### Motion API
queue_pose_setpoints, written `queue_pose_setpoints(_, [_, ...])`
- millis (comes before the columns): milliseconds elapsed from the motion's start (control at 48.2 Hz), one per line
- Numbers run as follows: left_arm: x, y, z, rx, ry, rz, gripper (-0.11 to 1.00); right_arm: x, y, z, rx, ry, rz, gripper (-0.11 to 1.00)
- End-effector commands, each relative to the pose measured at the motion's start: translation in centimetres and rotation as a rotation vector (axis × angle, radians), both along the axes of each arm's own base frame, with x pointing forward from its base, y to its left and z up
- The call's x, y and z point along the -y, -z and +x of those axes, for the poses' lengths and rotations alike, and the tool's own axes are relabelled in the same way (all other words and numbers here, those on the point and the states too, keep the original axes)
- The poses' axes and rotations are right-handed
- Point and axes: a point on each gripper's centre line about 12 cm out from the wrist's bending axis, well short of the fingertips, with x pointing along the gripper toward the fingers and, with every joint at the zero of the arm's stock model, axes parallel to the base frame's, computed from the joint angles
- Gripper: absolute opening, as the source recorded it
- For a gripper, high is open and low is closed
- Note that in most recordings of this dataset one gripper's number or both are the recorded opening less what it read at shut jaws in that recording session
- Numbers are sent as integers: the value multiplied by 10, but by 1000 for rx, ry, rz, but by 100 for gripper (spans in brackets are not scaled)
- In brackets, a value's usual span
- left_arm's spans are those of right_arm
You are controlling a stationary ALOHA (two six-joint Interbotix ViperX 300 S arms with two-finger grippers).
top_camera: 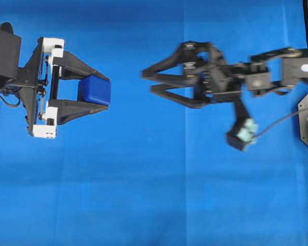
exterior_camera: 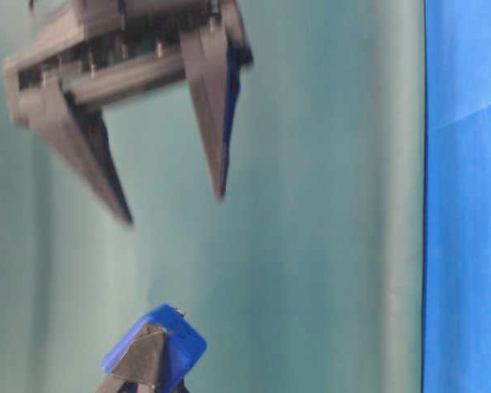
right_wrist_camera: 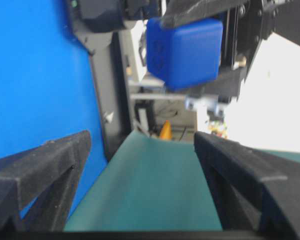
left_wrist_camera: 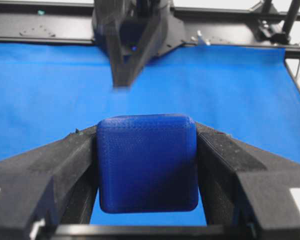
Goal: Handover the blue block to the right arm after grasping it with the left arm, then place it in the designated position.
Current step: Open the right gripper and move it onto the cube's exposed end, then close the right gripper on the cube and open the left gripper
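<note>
Blue block [top_camera: 95, 90] clamped between my left fingers [top_camera: 81, 106] — right fingers [top_camera: 167, 92] spread wide, well apart from it, holding nothing.

You see the blue block [exterior_camera: 159, 348] at the bottom edge, a dark fingertip [exterior_camera: 139, 360] pressed against its face. Well above the block hangs a blurred gripper [exterior_camera: 173, 209], its two pointed fingers spread apart and pointing down toward it.

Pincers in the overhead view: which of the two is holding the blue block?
The left pincer, the one with white brackets, grips the blue block between its fingertips. The right pincer, blurred and spread wide, holds nothing and sits apart from the block.
</note>
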Motion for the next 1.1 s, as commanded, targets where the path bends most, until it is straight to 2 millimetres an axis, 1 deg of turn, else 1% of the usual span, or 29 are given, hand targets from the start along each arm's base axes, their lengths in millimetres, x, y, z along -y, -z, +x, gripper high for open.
queue_pose_setpoints(0, [1, -10, 1, 37, 3, -2, 49, 2, -17, 20, 51, -8, -2, 93])
queue_pose_setpoints(83, [1, -10, 1, 37, 3, -2, 49, 1, -19, 38, 62, -17, -4, 93])
queue_pose_setpoints(166, [1, -10, 1, 37, 3, -2, 49, -3, -21, 50, 69, -29, -4, 93])
queue_pose_setpoints(291, [1, -11, 0, 38, 3, -2, 49, -9, -22, 63, 78, -48, -2, 93])
queue_pose_setpoints(457, [1, -11, 1, 37, 3, -2, 49, -14, -21, 74, 84, -63, -2, 93])
queue_pose_setpoints(623, [1, -11, 2, 38, 1, -2, 49, -15, -21, 82, 86, -62, -1, 92])
queue_pose_setpoints(976, [1, -11, 2, 37, 2, -4, 49, -13, -19, 83, 75, -53, -4, 90])
queue_pose_setpoints(1038, [1, -11, 2, 38, 3, -2, 49, -11, -17, 83, 59, -38, -6, 88])
queue_pose_setpoints(1080, [1, -11, 2, 40, 3, -3, 49, -11, -18, 83, 53, -32, -9, 82])
